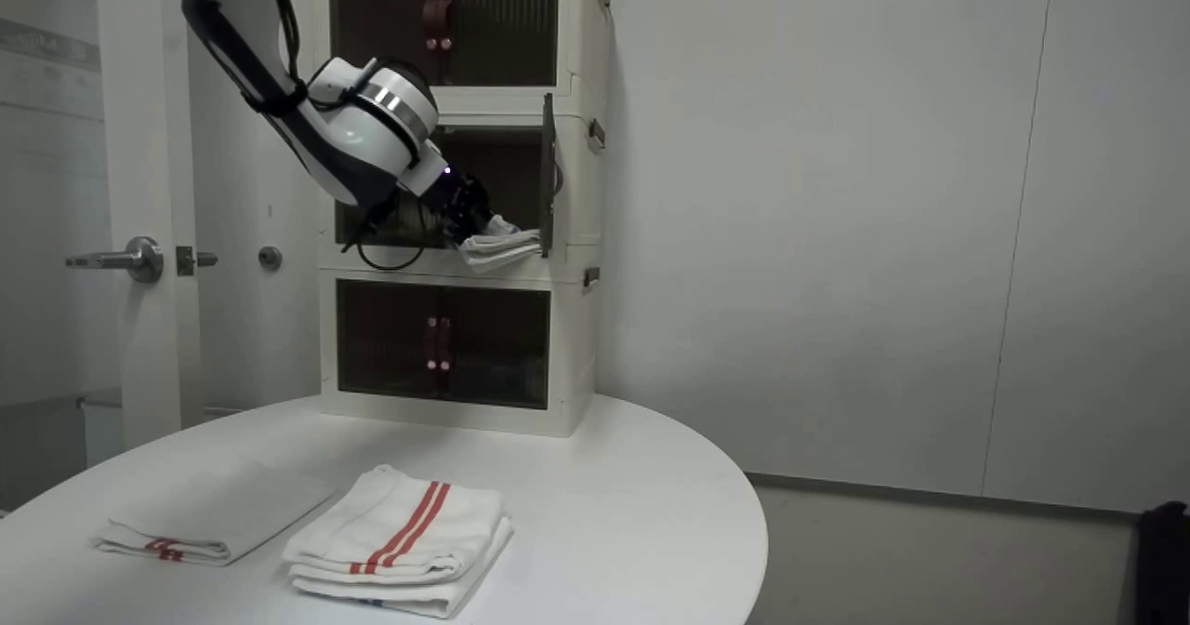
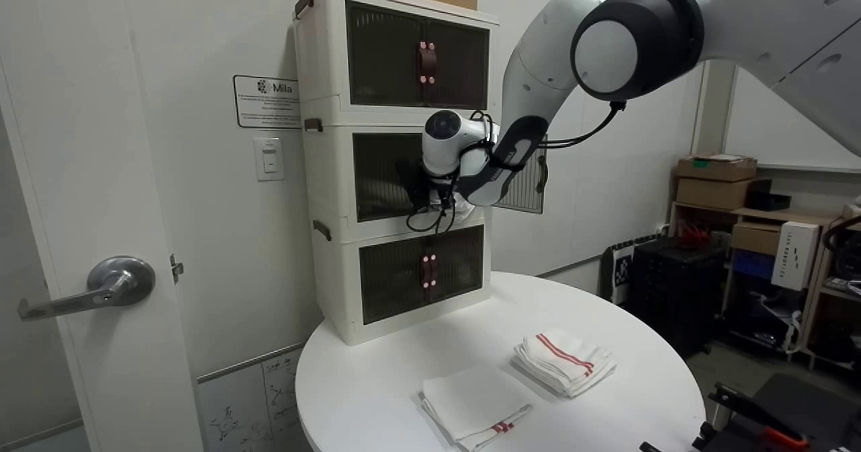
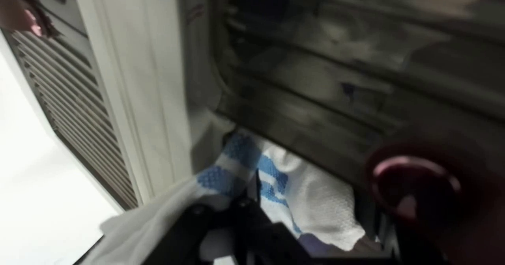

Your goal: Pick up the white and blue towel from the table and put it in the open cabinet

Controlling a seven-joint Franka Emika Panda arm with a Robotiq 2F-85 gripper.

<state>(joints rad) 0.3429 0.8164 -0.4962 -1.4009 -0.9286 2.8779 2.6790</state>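
The white and blue towel (image 1: 502, 246) lay at the front edge of the middle cabinet (image 1: 578, 197), part of it hanging over the lip, just beside the open door (image 1: 548, 169), which stood swung outward. In the wrist view its blue bands showed on two folds. The gripper (image 1: 472, 225) was in among the cloth at that edge; folds and shadow hid much of its tips, so I could not tell whether it gripped the towel or stood parted from it. Dark space showed above the towel, between gripper and door, while the arm (image 1: 372, 132) crossed in front of the opening's other part. On the round table (image 1: 641, 513), white top ran from the foot of the tower (image 1: 578, 346) to the cloths.

The tower had three cabinets, one above another, with two handles (image 1: 431, 343) each on the top and bottom ones. Two lots of red-striped cloth sat on the table, a narrow strip between them: one flat folded towel (image 1: 223, 513) and one thicker stack (image 1: 400, 532).
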